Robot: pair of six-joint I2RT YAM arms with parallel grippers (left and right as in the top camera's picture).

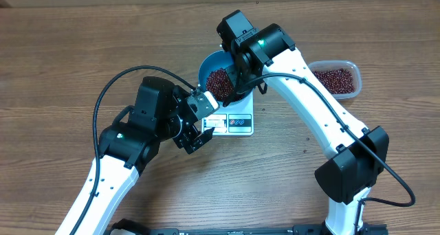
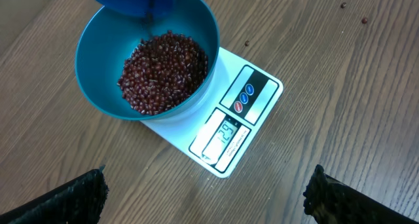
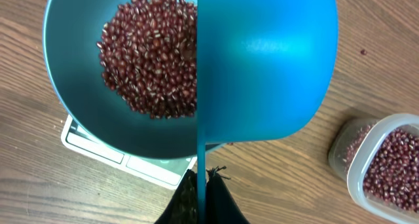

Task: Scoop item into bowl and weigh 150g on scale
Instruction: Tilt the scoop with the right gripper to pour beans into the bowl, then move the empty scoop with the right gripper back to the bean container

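Observation:
The blue bowl (image 1: pixel 208 64) stands on the white scale (image 1: pixel 237 122) and holds a heap of the item, dark red-brown beans (image 1: pixel 220 84). In the left wrist view the beans (image 2: pixel 163 70) fill the bowl's (image 2: pixel 91 60) bottom, and the scale's (image 2: pixel 252 103) display is lit. My right gripper (image 3: pixel 203 191) is shut on the thin handle of a blue scoop (image 3: pixel 268 60), which is tipped on edge over the bowl (image 3: pixel 72 86). My left gripper (image 2: pixel 206 198) hovers open over the left edge of the scale, holding nothing.
A clear tub (image 1: pixel 337 79) with more beans stands on the table to the right of the scale; it also shows as a clear tub (image 3: pixel 386 165) in the right wrist view. A stray bean (image 2: pixel 363 19) lies on the wood.

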